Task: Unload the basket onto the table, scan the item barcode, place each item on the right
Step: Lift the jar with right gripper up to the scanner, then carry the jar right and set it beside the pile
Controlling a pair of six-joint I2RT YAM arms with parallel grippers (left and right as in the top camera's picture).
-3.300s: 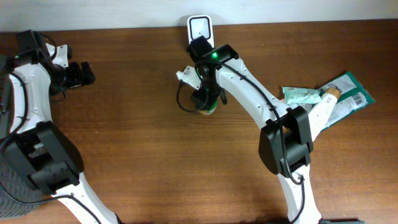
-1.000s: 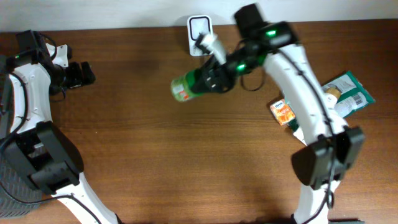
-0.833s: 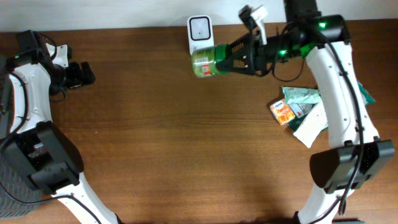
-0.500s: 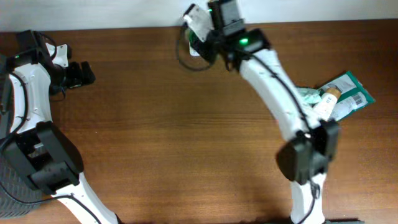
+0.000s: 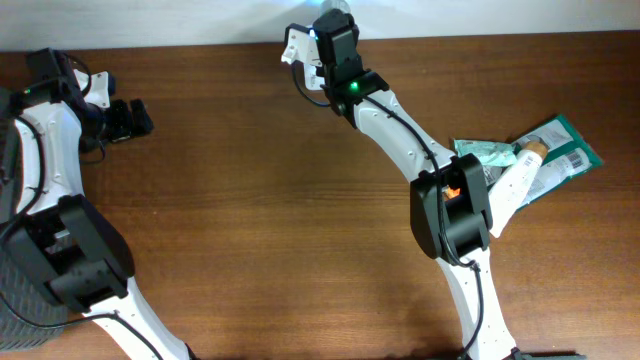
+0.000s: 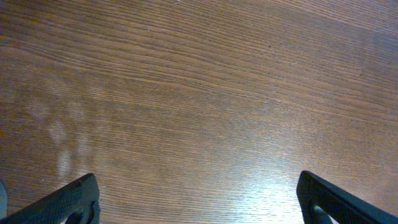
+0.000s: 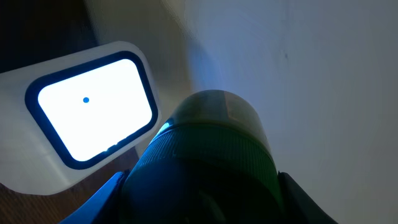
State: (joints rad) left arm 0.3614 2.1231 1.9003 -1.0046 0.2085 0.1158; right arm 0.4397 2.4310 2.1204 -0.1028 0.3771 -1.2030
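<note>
Right gripper [image 7: 202, 193] clamps a green bottle [image 7: 211, 137], whose end sits just beside the lit scanner [image 7: 87, 106] at the far edge of the table [image 6: 199, 93]. Left gripper [image 6: 199, 202] hangs wide apart over the wood, well away.

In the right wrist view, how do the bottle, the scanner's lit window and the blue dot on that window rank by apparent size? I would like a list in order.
1. bottle: looks largest, but it is nearest the camera, so its true size is unsure.
2. lit window
3. blue dot: by far the smallest.
</note>
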